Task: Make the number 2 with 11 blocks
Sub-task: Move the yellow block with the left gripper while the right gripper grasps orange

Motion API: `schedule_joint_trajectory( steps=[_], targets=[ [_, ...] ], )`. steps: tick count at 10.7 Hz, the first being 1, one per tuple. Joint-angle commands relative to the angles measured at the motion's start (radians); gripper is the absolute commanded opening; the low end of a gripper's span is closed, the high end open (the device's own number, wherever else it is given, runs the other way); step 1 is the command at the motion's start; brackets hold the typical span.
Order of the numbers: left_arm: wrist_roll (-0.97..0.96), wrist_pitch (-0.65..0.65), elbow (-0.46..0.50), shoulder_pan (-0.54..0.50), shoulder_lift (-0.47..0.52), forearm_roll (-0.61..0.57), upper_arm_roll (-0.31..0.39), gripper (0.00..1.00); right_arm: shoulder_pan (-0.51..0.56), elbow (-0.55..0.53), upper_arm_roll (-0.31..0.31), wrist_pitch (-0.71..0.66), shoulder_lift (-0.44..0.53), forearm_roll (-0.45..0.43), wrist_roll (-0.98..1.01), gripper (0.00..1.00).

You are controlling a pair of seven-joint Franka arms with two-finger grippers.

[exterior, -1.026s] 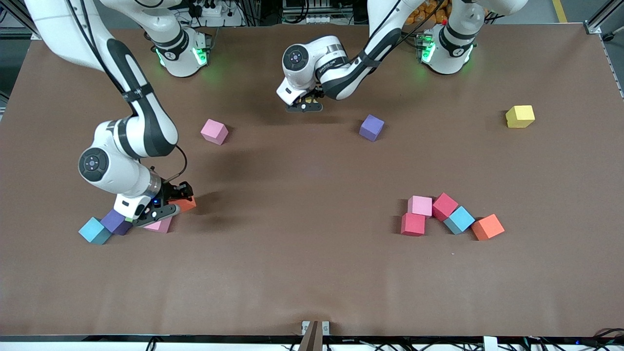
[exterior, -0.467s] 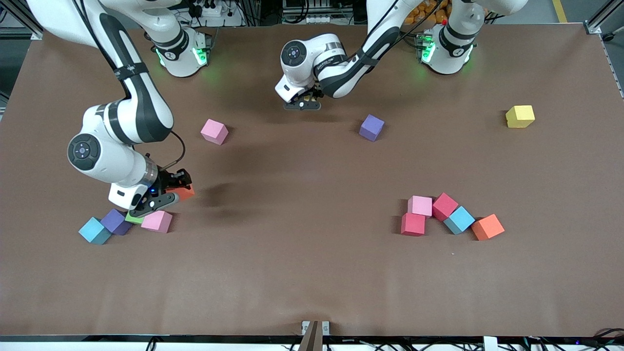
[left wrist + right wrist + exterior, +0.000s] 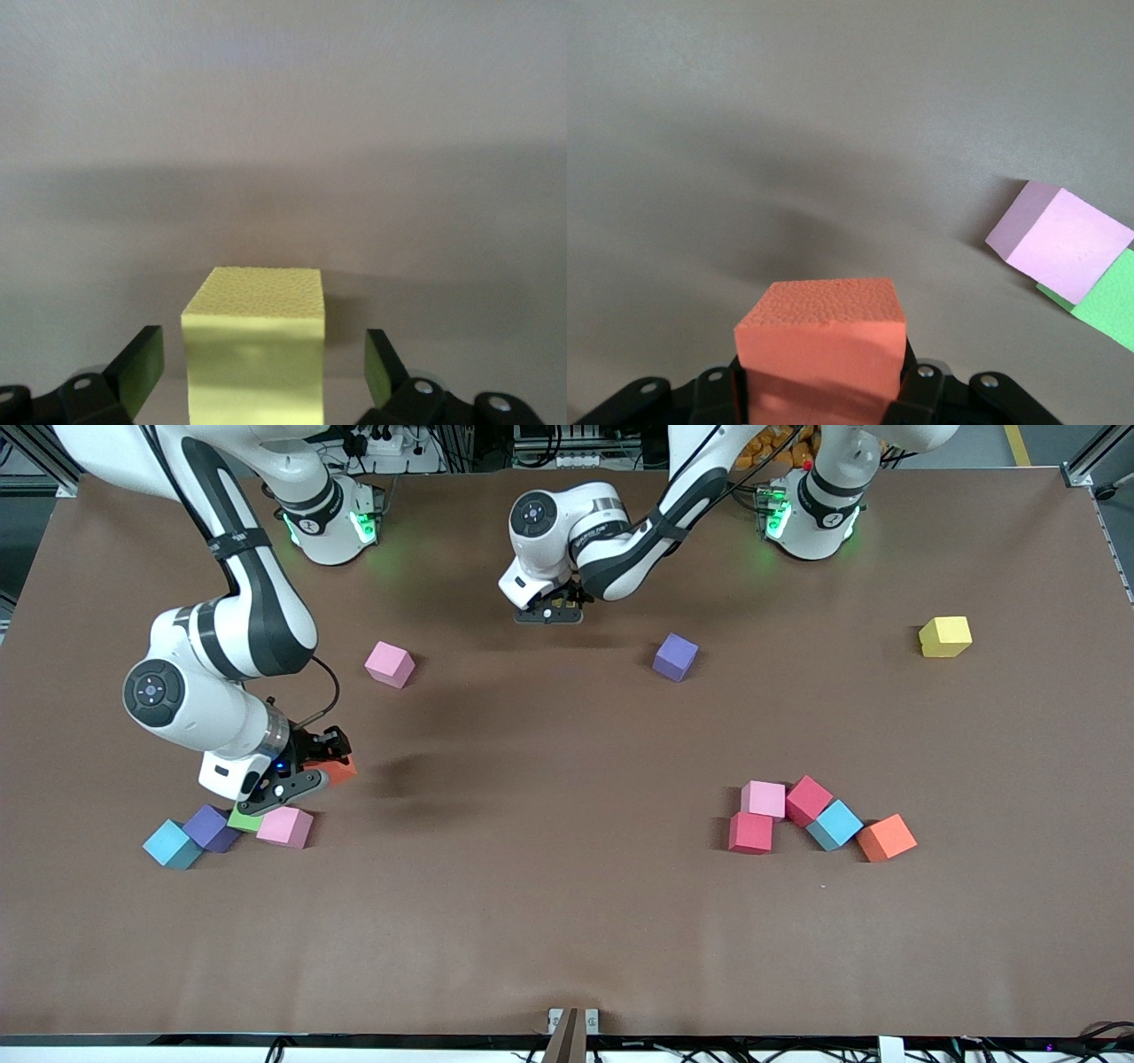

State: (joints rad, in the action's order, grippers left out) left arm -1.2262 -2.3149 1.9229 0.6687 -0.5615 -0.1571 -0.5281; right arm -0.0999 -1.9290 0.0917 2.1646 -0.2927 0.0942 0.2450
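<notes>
Brown table (image 3: 567,921), scattered matte foam blocks (image 3: 751,833).

Even overhead light, soft shadows

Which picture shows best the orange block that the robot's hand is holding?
The right wrist view: the orange block fills the middle, pinched in the right gripper. The front view shows only a corner beside that gripper. The left wrist view misses it, showing a yellow block.
</notes>
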Motion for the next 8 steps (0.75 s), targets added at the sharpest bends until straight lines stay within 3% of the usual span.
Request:
schedule_joint_trajectory(
  steps=[1,4,8],
  targets=[
    [-0.053,0.017,0.03,-0.044,0.135,-0.022,-0.012,1.0,-0.012,-0.018,0.0,-0.011,0.03,0.001,-0.016,0.39],
    [-0.027,0.104,0.03,-0.173,0.256,-0.022,-0.012,1.0,-0.027,-0.019,-0.001,-0.011,0.043,0.005,-0.021,0.4],
    [0.385,0.238,0.042,-0.403,0.295,-0.016,-0.012,1.0,-0.125,-0.044,0.002,-0.023,0.053,0.007,0.01,0.39]
  ],
)
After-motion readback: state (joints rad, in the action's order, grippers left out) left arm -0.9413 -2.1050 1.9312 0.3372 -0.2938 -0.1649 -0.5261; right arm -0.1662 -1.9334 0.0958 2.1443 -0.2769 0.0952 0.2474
